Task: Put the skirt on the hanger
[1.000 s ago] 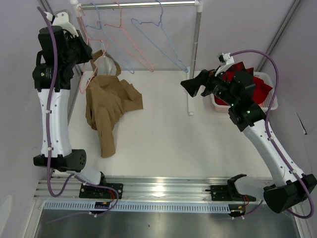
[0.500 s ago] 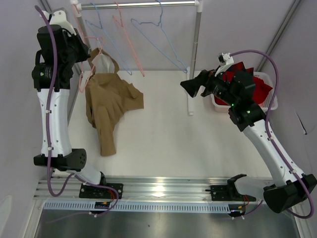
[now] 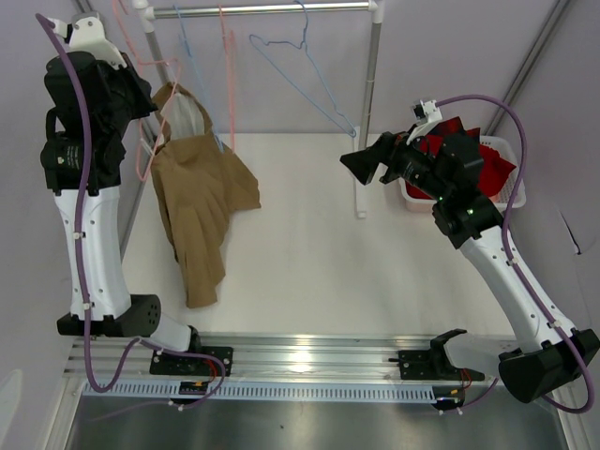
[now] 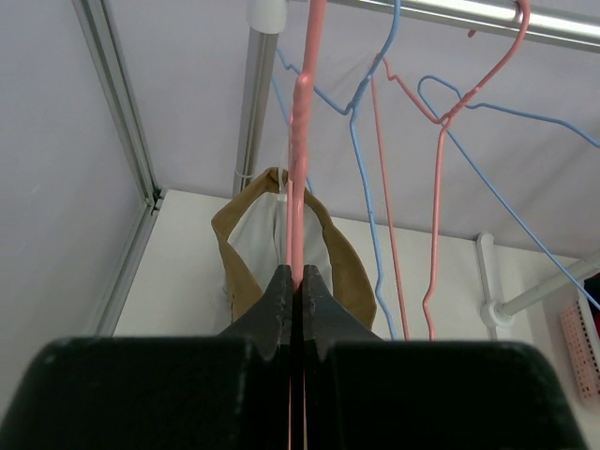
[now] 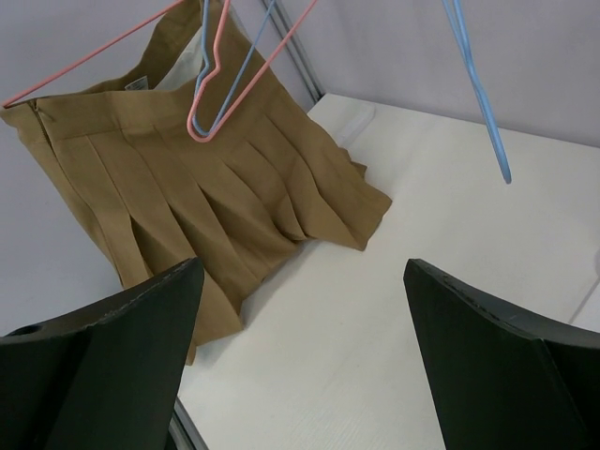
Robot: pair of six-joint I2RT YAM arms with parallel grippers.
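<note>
The tan-brown skirt (image 3: 192, 197) hangs by its waistband from the salmon-pink hanger (image 3: 142, 155) at the far left. Its lower edge still lies on the white table. My left gripper (image 3: 136, 92) is raised near the rail and is shut on the hanger's wire (image 4: 298, 141). In the left wrist view the gripper (image 4: 298, 272) pinches the wire above the skirt's waist (image 4: 349, 272) and pale lining. My right gripper (image 3: 361, 161) is open and empty in the air at the right. Its view shows the gripper (image 5: 302, 267) facing the pleated skirt (image 5: 187, 187) and the hanger (image 5: 94, 47).
A metal rail (image 3: 272, 9) on a white post (image 3: 368, 112) crosses the back. It carries light blue hangers (image 3: 309, 80) and another pink hanger (image 3: 228, 66). A white basket (image 3: 511, 150) with red cloth (image 3: 492, 167) stands at the far right.
My left arm has risen and moved left, lifting the hanger and the skirt, which now hangs longer and straighter. My right arm has not moved.
</note>
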